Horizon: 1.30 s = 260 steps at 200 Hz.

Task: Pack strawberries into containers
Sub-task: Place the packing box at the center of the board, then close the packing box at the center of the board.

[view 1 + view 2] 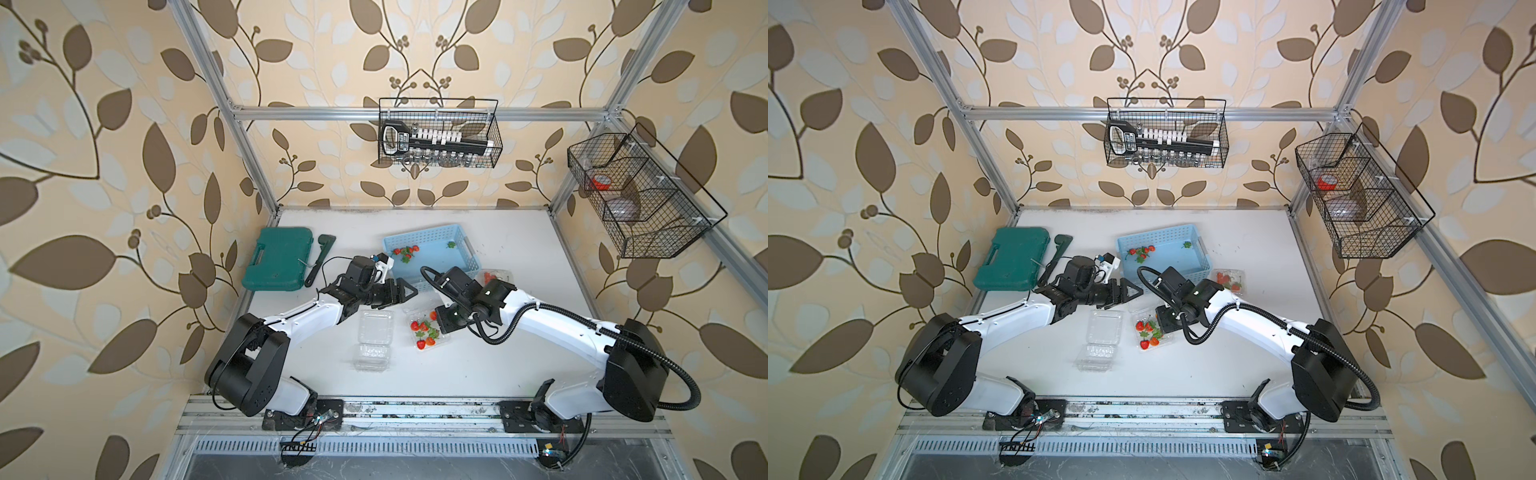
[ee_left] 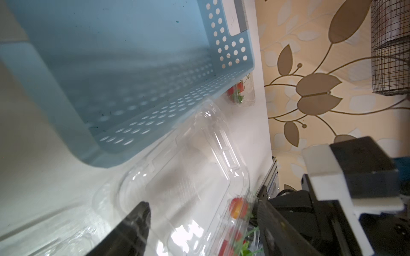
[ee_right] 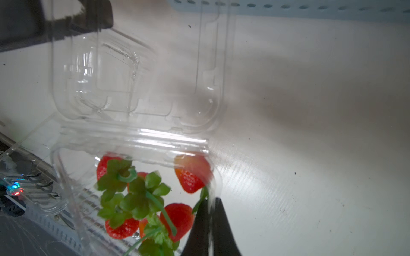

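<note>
My right gripper [image 3: 210, 212] is shut on the side wall of a clear container [image 1: 428, 332] at mid-table; thin plastic shows between its fingers. That container holds several strawberries [image 3: 190, 175] and its lid [image 3: 137, 77] is open toward the basket. My left gripper [image 2: 202, 210] hovers at that lid, with its jaws apart and the lid beyond them. In a top view it [image 1: 411, 291] slants downward, pointing right. An empty open container [image 1: 375, 328] lies left of the filled one. A shut container [image 1: 496, 275] with strawberries sits right of the basket. A few strawberries [image 1: 405, 251] lie in the basket.
The light blue perforated basket [image 1: 457, 245] stands behind both grippers. A dark green tool case [image 1: 279, 257] and a wrench [image 1: 320, 259] lie at the back left. Two black wire baskets [image 1: 438, 133] [image 1: 640, 191] hang above the table.
</note>
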{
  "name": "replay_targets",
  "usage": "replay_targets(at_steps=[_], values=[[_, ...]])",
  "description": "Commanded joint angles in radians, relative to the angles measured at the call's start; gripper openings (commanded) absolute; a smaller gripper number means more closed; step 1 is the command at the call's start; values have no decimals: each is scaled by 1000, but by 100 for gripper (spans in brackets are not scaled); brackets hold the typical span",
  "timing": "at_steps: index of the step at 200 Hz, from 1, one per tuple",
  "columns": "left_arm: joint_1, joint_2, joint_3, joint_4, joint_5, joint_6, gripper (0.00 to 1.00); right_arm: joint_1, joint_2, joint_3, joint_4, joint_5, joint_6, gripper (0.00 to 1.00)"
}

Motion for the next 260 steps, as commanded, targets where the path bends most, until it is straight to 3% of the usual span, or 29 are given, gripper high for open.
replay_targets(at_steps=[1, 110, 166, 231, 260], values=[[-13, 30, -14, 106, 45, -37, 78, -4, 17, 21, 4, -15, -6, 6], [-37, 39, -35, 130, 40, 7, 78, -20, 112, -69, 114, -34, -7, 7], [-50, 82, -84, 234, 47, 74, 78, -21, 153, -79, 131, -17, -19, 7], [-61, 117, -86, 296, 51, 90, 78, -40, 198, -101, 193, -25, -13, 16], [-64, 115, -77, 298, 51, 94, 78, -43, 195, -100, 197, -18, -10, 27]])
